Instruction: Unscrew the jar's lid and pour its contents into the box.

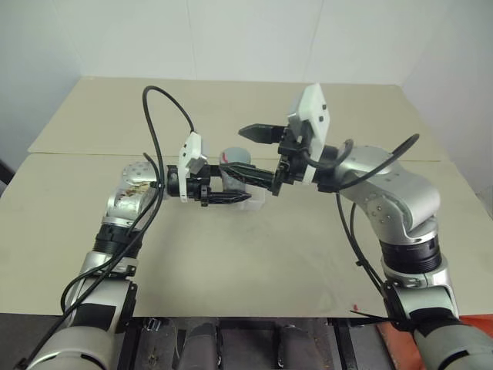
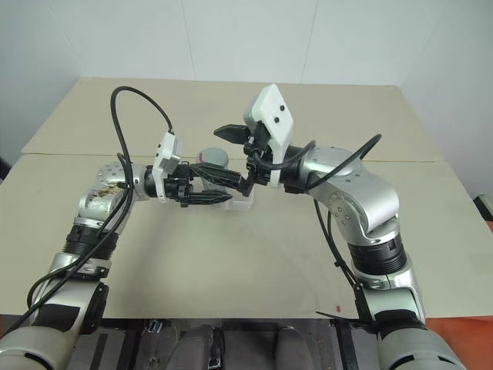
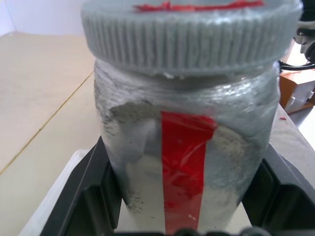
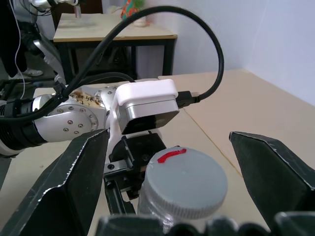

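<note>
So the left gripper is clamped onto the jar, black fingers pressed on both sides of its grey body, with the red stripe facing the wrist camera. The jar is upright and held up off the tan table, and the lid is still screwed on, ribbed edge and a smear of red on top.

The right gripper comes in from about 3 o'clock of the jar with its jaws spread wide. One finger sits above at roughly 1 o'clock, the other runs across the jar's front, and in the right wrist view the two fingers straddle the lid without touching it.

The box sits on the table right under the jar, at about 6 o'clock, mostly hidden by the fingers. Can't see any contents through the jar wall.
</note>
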Robot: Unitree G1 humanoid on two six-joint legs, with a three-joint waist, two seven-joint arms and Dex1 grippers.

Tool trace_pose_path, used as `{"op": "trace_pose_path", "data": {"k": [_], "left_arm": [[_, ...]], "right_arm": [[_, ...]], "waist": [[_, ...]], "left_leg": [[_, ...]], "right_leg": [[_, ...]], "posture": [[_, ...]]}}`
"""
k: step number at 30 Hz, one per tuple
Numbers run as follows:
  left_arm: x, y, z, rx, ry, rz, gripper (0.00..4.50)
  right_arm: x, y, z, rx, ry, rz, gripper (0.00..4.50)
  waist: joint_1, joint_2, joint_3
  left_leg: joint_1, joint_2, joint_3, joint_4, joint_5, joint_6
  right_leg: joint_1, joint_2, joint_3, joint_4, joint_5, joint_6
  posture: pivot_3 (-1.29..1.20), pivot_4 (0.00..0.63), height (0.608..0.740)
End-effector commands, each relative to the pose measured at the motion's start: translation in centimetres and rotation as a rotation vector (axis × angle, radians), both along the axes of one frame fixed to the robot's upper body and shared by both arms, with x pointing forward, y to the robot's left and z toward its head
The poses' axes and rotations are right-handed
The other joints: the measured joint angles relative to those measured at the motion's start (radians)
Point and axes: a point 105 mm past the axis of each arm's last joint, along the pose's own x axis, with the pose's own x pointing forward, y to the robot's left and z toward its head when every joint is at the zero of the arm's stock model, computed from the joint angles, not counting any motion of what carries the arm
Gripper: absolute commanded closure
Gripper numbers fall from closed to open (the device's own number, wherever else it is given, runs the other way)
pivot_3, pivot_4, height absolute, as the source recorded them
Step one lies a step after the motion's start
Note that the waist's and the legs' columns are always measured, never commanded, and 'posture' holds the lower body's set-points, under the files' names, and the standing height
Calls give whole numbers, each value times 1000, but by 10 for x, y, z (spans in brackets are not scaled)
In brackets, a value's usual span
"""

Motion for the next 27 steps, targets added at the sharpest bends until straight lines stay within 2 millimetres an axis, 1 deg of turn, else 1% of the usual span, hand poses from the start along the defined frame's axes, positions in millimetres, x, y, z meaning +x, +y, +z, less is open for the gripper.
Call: {"op": "trace_pose_path", "data": {"k": [1, 8, 18, 21, 24, 25, 27], "left_arm": [[-4, -5, 16, 2, -90, -30, 1750], [-6, -4, 16, 6, -105, -28, 1750], [-6, -3, 17, 10, -116, -21, 1750], [-6, -2, 17, 15, -118, -20, 1750], [-6, -2, 16, 16, -117, -19, 1750], [-6, -2, 16, 16, -118, -18, 1750], [-5, -1, 16, 18, -119, -17, 1750]], "right_arm": [[-1, 2, 9, 3, -25, 14, 0], [8, 7, 6, -1, 13, 7, 0], [11, 10, 5, -2, 24, 18, 0], [11, 11, 5, -1, 28, 22, 577], [11, 10, 3, -11, 32, 27, 1620], [10, 9, 2, -15, 34, 31, 1755], [9, 9, 1, -22, 35, 39, 1756]], "waist": [[-1, 0, 0], [-4, 0, 0], [-7, 0, 0], [-8, 0, 0], [-8, 0, 0], [-9, 0, 0], [-9, 0, 0]], "left_leg": [[0, 0, 0, 0, 0, 0], [0, 0, 0, 0, 0, 0], [0, 0, 0, 0, 0, 0], [0, 0, 0, 0, 0, 0], [0, 0, 0, 0, 0, 0], [0, 0, 0, 0, 0, 0], [0, 0, 0, 0, 0, 0]], "right_leg": [[0, 0, 0, 0, 0, 0], [0, 0, 0, 0, 0, 0], [0, 0, 0, 0, 0, 0], [-1, 0, 0, 0, 0, 0], [-1, 0, 0, 0, 0, 0], [-1, 0, 0, 0, 0, 0], [-1, 0, 0, 0, 0, 0]], "posture": [[0, 150, 740], [0, 150, 740], [0, 150, 740], [0, 150, 740], [0, 150, 740], [0, 150, 740], [0, 150, 740]]}}
